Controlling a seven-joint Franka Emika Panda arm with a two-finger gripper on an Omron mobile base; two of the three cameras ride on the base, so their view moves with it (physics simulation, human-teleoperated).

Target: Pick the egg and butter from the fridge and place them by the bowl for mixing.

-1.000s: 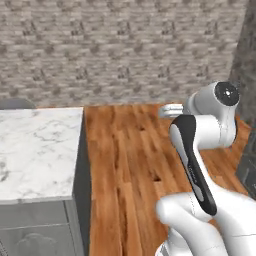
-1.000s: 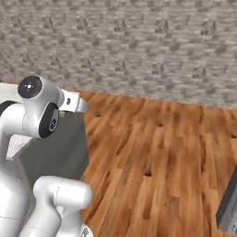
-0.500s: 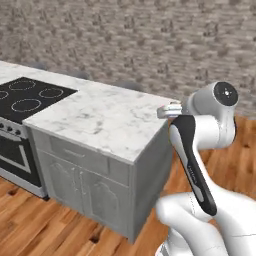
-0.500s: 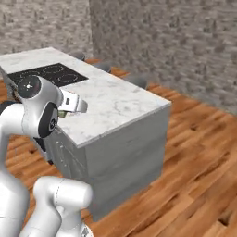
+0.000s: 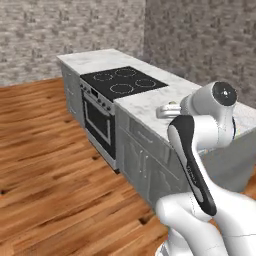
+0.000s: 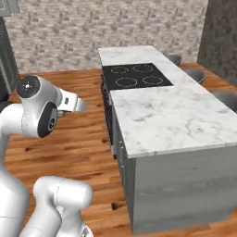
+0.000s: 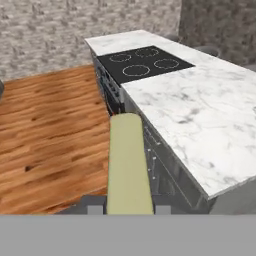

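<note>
The butter [image 7: 128,165], an olive-yellow stick, stands lengthwise between my fingertips [image 7: 95,205] in the hand view and reaches up to the middle of the picture. My gripper [image 7: 129,207] is shut on it. The gripper [image 5: 167,111] is held out level at the end of the folded arm, beside the marble island [image 5: 145,107]. In the right base view the gripper [image 6: 76,105] hangs over the wood floor, left of the island [image 6: 171,120]. The egg and the bowl are out of view.
The island carries a black cooktop [image 7: 145,62] with an oven front [image 5: 97,120] below it. Grey stools [image 6: 199,74] stand along its far side. A tall dark grey unit [image 6: 7,60] rises at the left edge; whether it is the fridge I cannot tell. Wood floor [image 5: 45,150] lies open beside the island.
The whole picture has swung: the base has turned, and the island with its cooktop has come fully into view. The arm keeps its folded pose.
</note>
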